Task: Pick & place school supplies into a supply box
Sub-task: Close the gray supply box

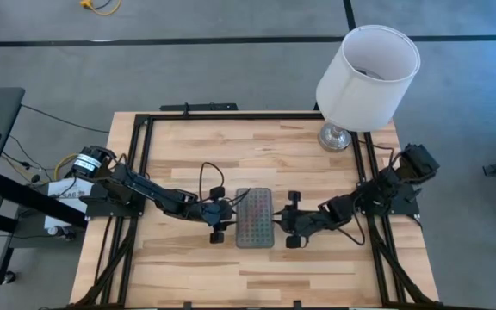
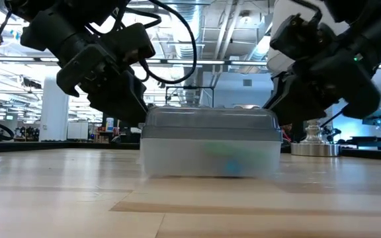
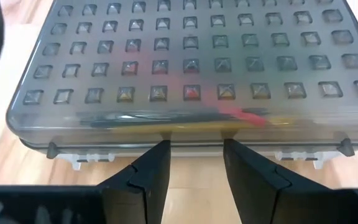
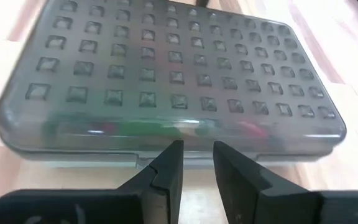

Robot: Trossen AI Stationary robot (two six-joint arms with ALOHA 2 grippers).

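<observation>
While the supply box (image 1: 254,217) is sitting with its grey dotted lid facing up on the worktop (image 1: 257,151), the left claw (image 3: 194,163) is hovering just beside one long edge, its fingers (image 3: 146,175) standing slightly apart and gripping nothing. The right claw (image 4: 196,163) is facing the opposite long edge, its fingers (image 4: 165,171) likewise parted and empty. Coloured school supplies (image 3: 241,115) are showing dimly through the lid, between the two claws. A white lamp (image 1: 364,82) is standing well beyond the right claw.
</observation>
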